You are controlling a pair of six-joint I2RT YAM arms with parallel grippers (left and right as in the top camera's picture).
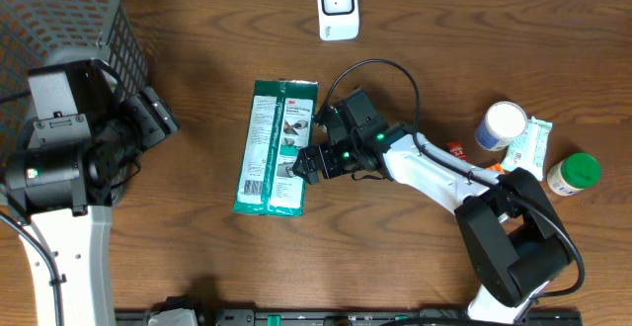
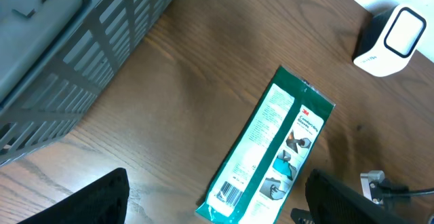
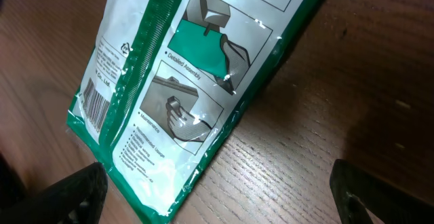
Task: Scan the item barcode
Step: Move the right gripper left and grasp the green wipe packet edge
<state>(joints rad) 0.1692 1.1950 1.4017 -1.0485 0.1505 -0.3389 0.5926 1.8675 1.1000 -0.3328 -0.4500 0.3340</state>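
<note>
The item, a flat green and white package (image 1: 276, 148), lies face up on the wooden table. Its barcode (image 2: 230, 195) is at the near left corner and also shows in the right wrist view (image 3: 97, 105). The white scanner (image 1: 338, 7) stands at the table's far edge, also in the left wrist view (image 2: 392, 41). My right gripper (image 1: 314, 140) is open over the package's right edge (image 3: 203, 142), holding nothing; its dark fingers (image 3: 81, 193) straddle that edge. My left gripper (image 1: 158, 119) is open and empty, off to the package's left, with its fingers (image 2: 95, 200) low in the left wrist view.
A grey mesh basket (image 1: 69, 20) fills the far left corner, close to the left arm, and shows again in the left wrist view (image 2: 61, 47). At the right stand a white-lidded tub (image 1: 504, 123), a green-capped bottle (image 1: 576, 171) and a small soft packet.
</note>
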